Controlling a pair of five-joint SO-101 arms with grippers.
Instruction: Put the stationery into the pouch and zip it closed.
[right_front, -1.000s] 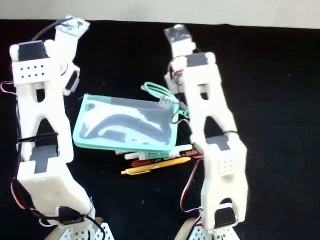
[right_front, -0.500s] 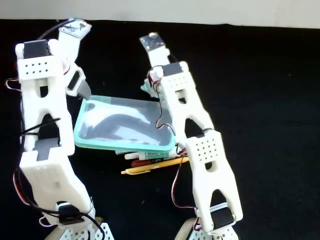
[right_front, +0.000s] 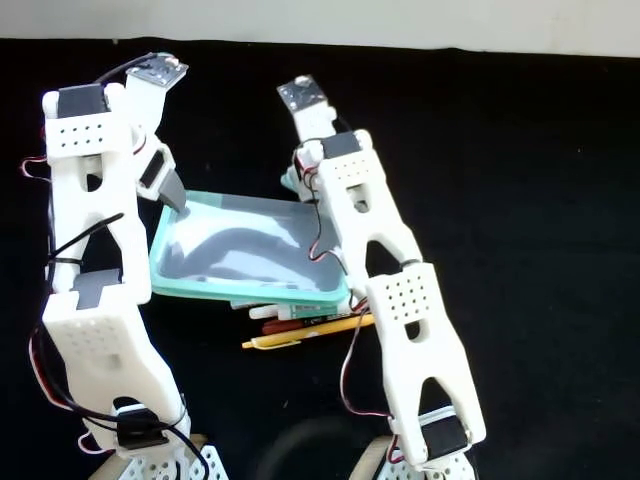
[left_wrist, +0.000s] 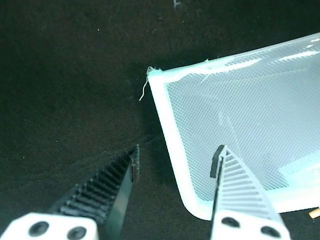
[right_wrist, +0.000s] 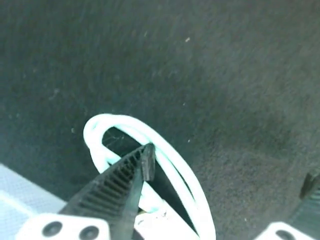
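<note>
A mint-edged mesh pouch (right_front: 240, 250) lies flat on the black table between the two arms. Several pens stick out from under its near edge, among them a yellow pen (right_front: 310, 332) and a dark red one (right_front: 300, 318). My left gripper (right_front: 172, 195) hovers open at the pouch's far left corner. In the left wrist view its fingers (left_wrist: 175, 160) straddle the side border of the pouch (left_wrist: 240, 115). My right gripper (right_front: 298, 175) hangs open at the pouch's far right corner. One fingertip (right_wrist: 145, 160) sits over the pouch's pale looped cord (right_wrist: 112, 118).
The black tabletop (right_front: 520, 200) stretches bare to the right of the arms. A pale wall edge (right_front: 400, 25) runs along the back. Both arms' white bodies stand beside the pouch, and the right arm covers its right end.
The right arm has swung left, carrying its gripper over the pouch's far right corner and the cord. The left gripper has dropped toward the far left corner. Pouch and pens kept still.
</note>
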